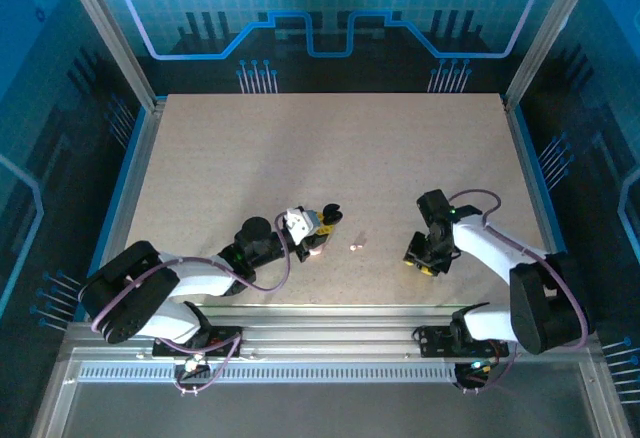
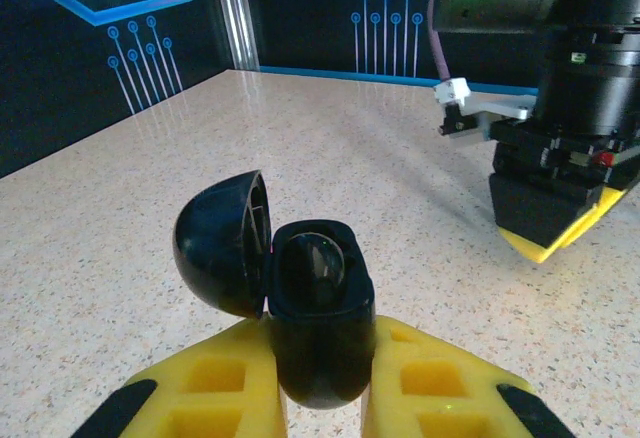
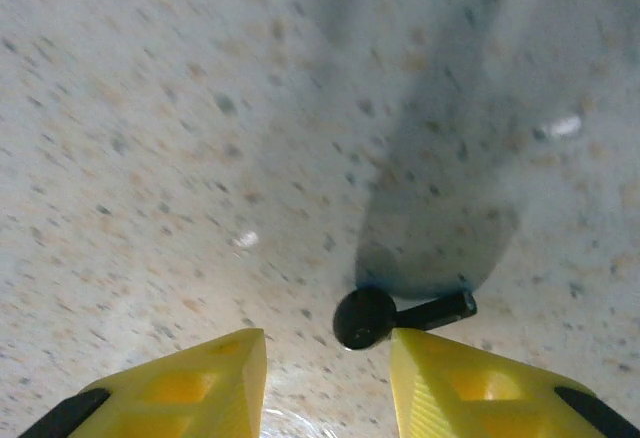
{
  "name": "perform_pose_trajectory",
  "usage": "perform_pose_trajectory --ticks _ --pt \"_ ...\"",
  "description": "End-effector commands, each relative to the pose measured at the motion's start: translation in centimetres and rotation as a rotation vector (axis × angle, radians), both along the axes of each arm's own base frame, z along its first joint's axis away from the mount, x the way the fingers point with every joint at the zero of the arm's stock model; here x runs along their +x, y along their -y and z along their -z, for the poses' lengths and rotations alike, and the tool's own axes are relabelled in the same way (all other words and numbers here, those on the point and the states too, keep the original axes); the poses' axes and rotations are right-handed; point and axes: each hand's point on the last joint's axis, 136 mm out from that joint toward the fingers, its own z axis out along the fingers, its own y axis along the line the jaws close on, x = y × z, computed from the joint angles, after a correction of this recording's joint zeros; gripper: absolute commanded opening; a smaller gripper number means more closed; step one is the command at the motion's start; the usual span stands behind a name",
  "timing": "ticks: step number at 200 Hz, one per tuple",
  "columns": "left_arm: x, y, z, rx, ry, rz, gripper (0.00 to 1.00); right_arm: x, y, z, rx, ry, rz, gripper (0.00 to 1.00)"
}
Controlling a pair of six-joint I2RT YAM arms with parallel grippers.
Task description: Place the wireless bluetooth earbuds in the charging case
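As left end effector pinches case, right end effector stands ajar

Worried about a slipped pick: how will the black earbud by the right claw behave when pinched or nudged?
The black earbud has a glossy round head, so it may squirt from the right claw if pinched off-centre. Its stem lies flat on the table, so a nudge probably pivots it rather than rolls it. Tiny, so likely very light.
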Motion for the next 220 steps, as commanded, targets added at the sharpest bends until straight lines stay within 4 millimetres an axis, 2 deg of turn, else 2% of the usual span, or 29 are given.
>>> perform_pose_trajectory --ticks 1,36,52,58,61,77,104,128,182,220 --pt "-0.2 -0.2 -0.4 0.009 0.03 -0.004 0.09 2.7 0.4 -0.6 -0.014 0.063 -0.013 0.38" --pt "-0.1 -0.3 -0.4 0.016 0.035 -0.008 0.09 5.3 -0.3 -1.2 0.001 0.089 -0.08 0.38" --pt "-0.1 -0.3 -0.4 0.019 0.038 -0.01 0.09 5.9 -0.7 -2.5 0.013 0.102 -0.139 0.38" --pt "-0.1 -0.3 -0.5 0.018 0.037 -0.009 0.09 5.5 -0.6 -2.8 0.009 0.09 -0.163 0.39" --pt "-0.1 -0.3 -0.5 0.019 0.036 -0.009 0.09 6.1 -0.7 -3.6 0.007 0.11 -0.172 0.39" --pt "-0.1 -0.4 -0.5 0.017 0.038 -0.009 0.09 6.3 -0.2 -5.2 -0.003 0.121 -0.221 0.41" --pt "-0.1 -0.3 -0.5 0.012 0.034 -0.006 0.09 7.8 -0.3 -6.2 0.017 0.139 -0.279 0.44" --pt "0.0 -0.5 -0.5 0.013 0.035 -0.011 0.09 8.4 -1.4 -5.6 0.042 0.103 -0.311 0.43" --pt "0.0 -0.6 -0.4 0.021 0.036 -0.017 0.09 6.5 -0.4 -2.6 -0.02 -0.032 -0.247 0.45" --pt "0.0 -0.7 -0.5 0.02 0.037 -0.018 0.09 5.8 -1.3 -1.3 -0.006 -0.076 -0.259 0.45"
